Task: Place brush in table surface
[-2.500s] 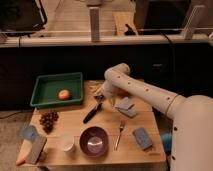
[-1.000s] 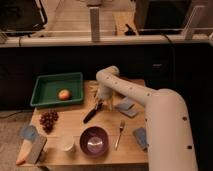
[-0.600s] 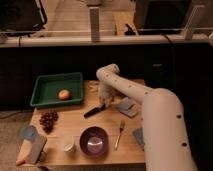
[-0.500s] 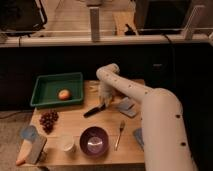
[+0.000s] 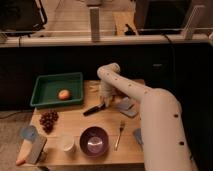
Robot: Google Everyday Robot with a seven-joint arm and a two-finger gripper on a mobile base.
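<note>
The brush (image 5: pixel 93 109) shows as a slim black handle lying slantwise on the table surface (image 5: pixel 75 121), just right of the green tray. Its upper right end runs into my gripper (image 5: pixel 105 101), which has come down from the white arm over the table's middle and is shut on that end. The bristle head is hidden under the gripper. The rest of the handle still rests low against the wood.
A green tray (image 5: pixel 75 80) at the back left holds an orange fruit (image 5: pixel 63 94). Grapes (image 5: pixel 47 120), a white cup (image 5: pixel 66 143) and a purple bowl (image 5: pixel 94 141) stand in front. A fork (image 5: pixel 120 134) and a grey pad (image 5: pixel 128 106) lie to the right.
The gripper has dropped onto the brush's right end and shut on it. The arm has folded closer over the table's middle. The brush has turned to lie flatter across the table.
</note>
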